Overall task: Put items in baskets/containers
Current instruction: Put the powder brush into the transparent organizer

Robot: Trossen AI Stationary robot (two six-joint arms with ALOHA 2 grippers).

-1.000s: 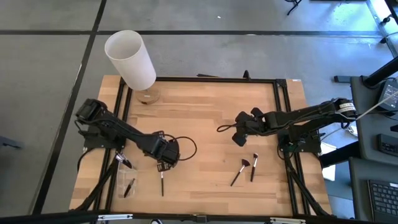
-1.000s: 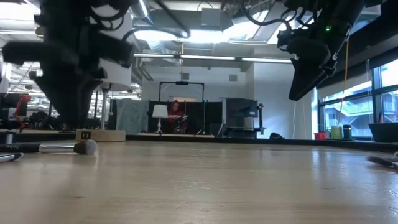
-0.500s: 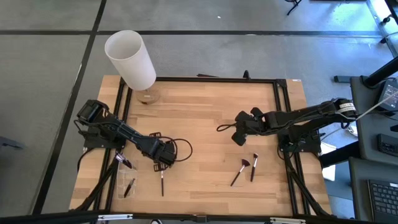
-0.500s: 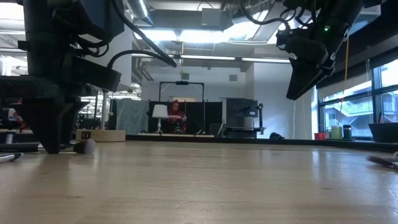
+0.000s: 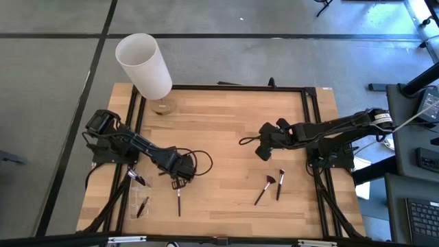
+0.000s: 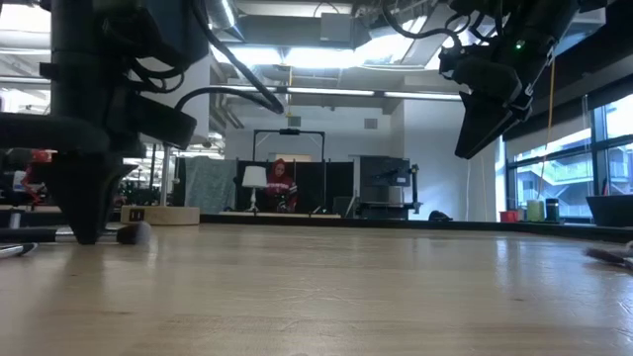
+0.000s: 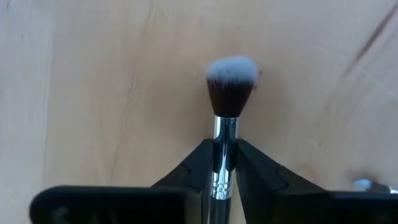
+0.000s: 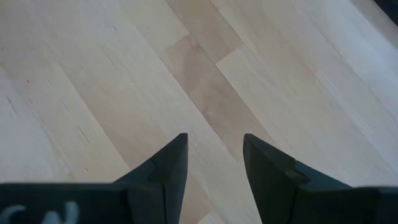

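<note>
One makeup brush (image 7: 225,124) pinched at ferrule by left gripper (image 7: 224,163), low on table (image 5: 233,116); grasp step. Right gripper (image 8: 214,158) spread, empty, waiting aloft. Next: lift, carry to clear container (image 5: 140,195) nearby.

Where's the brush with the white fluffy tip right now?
The brush lies on the table's left side, pinched at its silver neck by the left pincer, just right of the clear container.

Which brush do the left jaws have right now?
The white-tipped brush under the left gripper, its chrome ferrule pinched between the fingers. The two brushes near the right arm and those at the table's left edge lie untouched.
</note>
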